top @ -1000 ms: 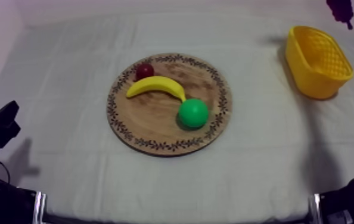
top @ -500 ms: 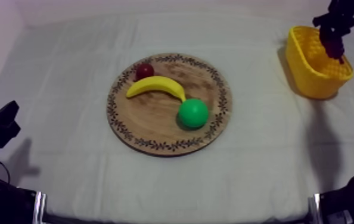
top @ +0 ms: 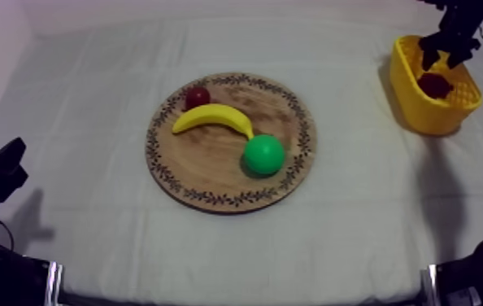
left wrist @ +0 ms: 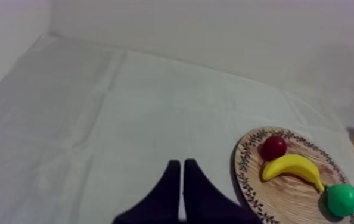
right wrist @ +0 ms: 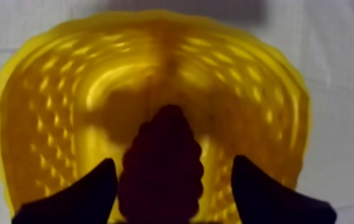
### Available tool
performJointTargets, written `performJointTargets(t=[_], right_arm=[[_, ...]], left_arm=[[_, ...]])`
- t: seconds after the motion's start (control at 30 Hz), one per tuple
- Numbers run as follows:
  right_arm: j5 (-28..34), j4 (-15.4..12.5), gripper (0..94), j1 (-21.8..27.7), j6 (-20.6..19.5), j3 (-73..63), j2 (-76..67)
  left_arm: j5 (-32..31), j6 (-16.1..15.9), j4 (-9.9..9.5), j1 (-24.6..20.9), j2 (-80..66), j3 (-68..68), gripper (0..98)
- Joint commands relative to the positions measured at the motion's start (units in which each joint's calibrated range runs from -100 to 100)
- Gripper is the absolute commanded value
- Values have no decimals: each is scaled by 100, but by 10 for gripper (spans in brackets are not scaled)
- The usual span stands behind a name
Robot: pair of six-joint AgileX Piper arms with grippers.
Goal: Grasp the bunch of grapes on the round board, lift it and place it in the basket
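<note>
The dark purple bunch of grapes (top: 434, 84) is dropping into the yellow basket (top: 420, 106) at the table's far right. My right gripper (top: 445, 58) hangs just above it, open, touching nothing. In the right wrist view the grapes (right wrist: 162, 167) are still above the basket floor (right wrist: 66, 119) between the spread fingers (right wrist: 90, 190) of that gripper (right wrist: 172, 170). My left gripper (top: 2, 165) sits low at the left edge; its fingers (left wrist: 173, 184) lie together, shut on nothing. The round wooden board (top: 204, 175) is in the middle of the table.
On the board lie a banana (top: 212, 118), a small red fruit (top: 197, 97) and a round green fruit (top: 263, 155); the left wrist view shows the same board (left wrist: 257, 190) beside my left gripper. Grey-white cloth (top: 358, 236) lies open around the board.
My right gripper came down over the basket with the grapes and opened. The grapes have just left the fingers and are dropping into the basket. The left arm has not moved.
</note>
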Motion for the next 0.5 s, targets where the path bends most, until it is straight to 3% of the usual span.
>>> performJointTargets(t=[0.0, 0.23, 0.47], right_arm=[[-48, -12, 589, 5, -12, 54, -187], [-400, -40, 557, 49, -32, 444, -1160], [-834, 101, 530, 30, -133, 1191, -2617]], left_arm=[[-5, -1, -4, 0, 0, -2, 1], [-5, -1, -4, 0, 0, -2, 1], [-5, -1, -4, 0, 0, -2, 1]])
